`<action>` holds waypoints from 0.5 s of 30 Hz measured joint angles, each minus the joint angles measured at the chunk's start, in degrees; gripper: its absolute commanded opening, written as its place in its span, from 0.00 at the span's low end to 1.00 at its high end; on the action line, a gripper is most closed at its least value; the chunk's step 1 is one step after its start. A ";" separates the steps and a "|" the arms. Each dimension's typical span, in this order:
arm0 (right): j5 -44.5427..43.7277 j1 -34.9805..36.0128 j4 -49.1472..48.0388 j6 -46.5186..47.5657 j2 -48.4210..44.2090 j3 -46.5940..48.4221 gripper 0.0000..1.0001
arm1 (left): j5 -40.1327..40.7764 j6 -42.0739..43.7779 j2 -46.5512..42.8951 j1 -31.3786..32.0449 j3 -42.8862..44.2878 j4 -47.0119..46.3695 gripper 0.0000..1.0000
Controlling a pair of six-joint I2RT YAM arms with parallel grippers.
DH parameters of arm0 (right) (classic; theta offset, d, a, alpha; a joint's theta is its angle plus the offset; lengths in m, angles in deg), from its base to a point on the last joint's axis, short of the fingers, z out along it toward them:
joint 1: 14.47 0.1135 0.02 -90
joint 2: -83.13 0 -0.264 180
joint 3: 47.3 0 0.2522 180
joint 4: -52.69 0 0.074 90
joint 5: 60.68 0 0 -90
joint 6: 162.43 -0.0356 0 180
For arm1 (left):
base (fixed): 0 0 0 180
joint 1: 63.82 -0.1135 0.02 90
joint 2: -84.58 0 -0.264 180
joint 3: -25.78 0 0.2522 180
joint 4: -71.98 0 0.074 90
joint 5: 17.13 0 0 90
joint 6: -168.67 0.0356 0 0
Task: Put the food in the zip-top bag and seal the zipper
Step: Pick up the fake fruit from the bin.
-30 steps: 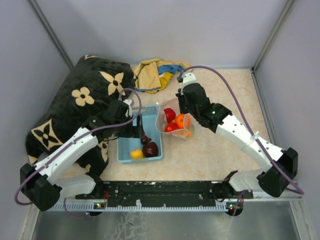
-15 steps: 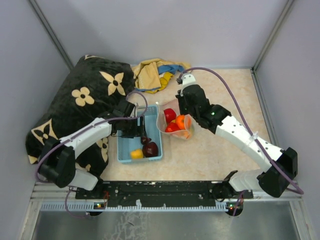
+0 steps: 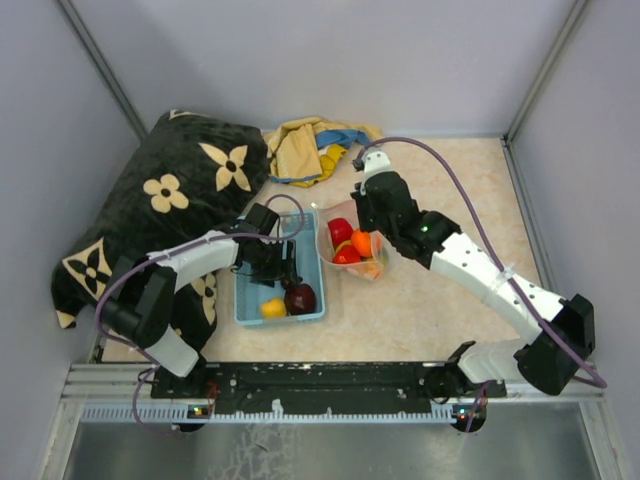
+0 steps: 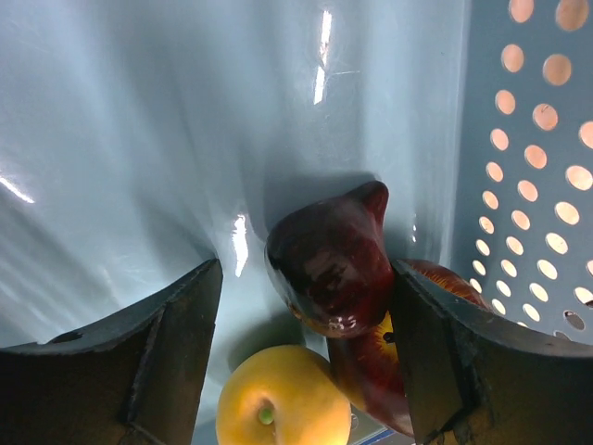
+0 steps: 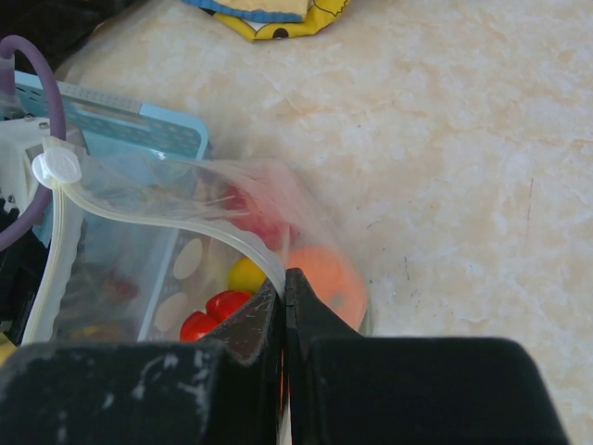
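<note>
My left gripper (image 3: pixel 282 268) is down inside the blue basket (image 3: pixel 244 298), open. In the left wrist view its fingers (image 4: pixel 176 343) straddle a dark maroon fruit (image 4: pixel 329 264), which lies close to the right finger. A yellow fruit (image 4: pixel 278 399) and a red-and-yellow apple (image 4: pixel 435 324) lie beside it. My right gripper (image 5: pixel 285 278) is shut on the whitish zipper strip (image 5: pixel 167 218) of the clear zip-top bag (image 3: pixel 352 245) and holds its mouth up and open. Red (image 5: pixel 208 311), yellow (image 5: pixel 246 275) and orange (image 5: pixel 324 278) fruits sit in the bag.
A black cushion with beige flowers (image 3: pixel 170 200) fills the left side, touching the basket. A crumpled yellow and blue cloth (image 3: pixel 305 145) lies at the back. Grey walls close the table on three sides. The basket's wall has holes (image 4: pixel 537 139).
My left arm has swung right and down into the basket, bringing its open fingers around the maroon fruit. The right gripper has stayed on the bag's rim, barely shifting.
</note>
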 measured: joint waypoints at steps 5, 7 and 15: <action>0.02 0.00 -0.37 0.02 0.00 -0.13 0.00 | -1.09 0.20 1.31 -0.13 -0.04 -1.38 0.72; 0.04 0.00 -0.39 0.02 0.00 -0.26 0.00 | -1.49 0.35 1.81 -0.15 0.31 -1.49 0.70; 0.46 0.00 -0.85 0.00 0.00 -0.87 0.01 | -2.16 0.70 2.23 -0.15 0.55 -1.53 0.49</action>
